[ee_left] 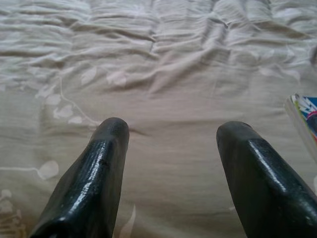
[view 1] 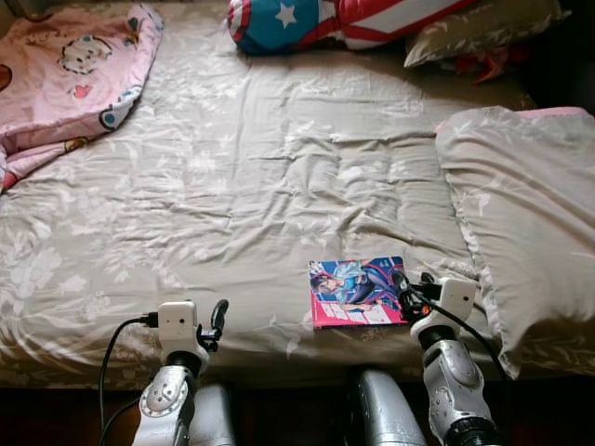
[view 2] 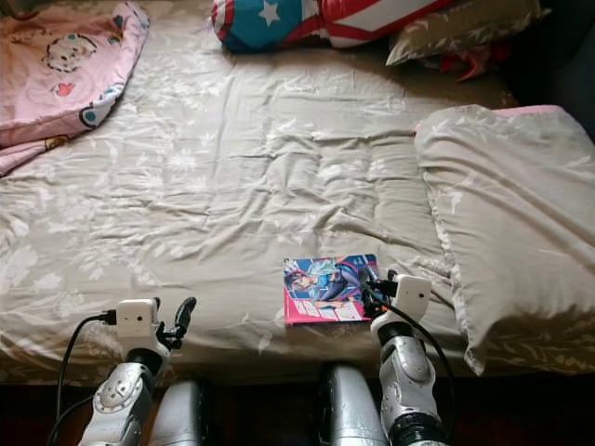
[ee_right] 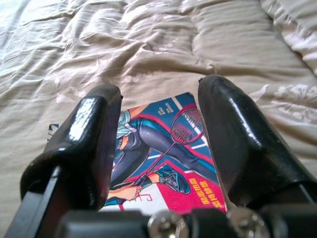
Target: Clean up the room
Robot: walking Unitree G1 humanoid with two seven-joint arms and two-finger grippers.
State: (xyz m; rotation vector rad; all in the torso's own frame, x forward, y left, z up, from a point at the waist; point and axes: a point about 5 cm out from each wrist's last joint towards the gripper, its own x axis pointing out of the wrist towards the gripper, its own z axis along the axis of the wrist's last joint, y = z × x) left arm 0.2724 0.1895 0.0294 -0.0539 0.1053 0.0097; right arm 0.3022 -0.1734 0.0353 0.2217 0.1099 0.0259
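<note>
A colourful comic book lies flat on the beige floral bedsheet, near the bed's front edge. My right gripper hovers at the book's right edge with its two black fingers open. The right wrist view has the book just beyond and between those fingers, with nothing gripped. My left gripper is open over bare sheet near the front edge, well left of the book. A sliver of the book appears at the edge of the left wrist view, past the left gripper.
A large beige pillow lies just right of the book. A pink cartoon blanket is bunched at the far left. A star-and-stripes cushion and another pillow sit at the back. The bed's front edge is right below my grippers.
</note>
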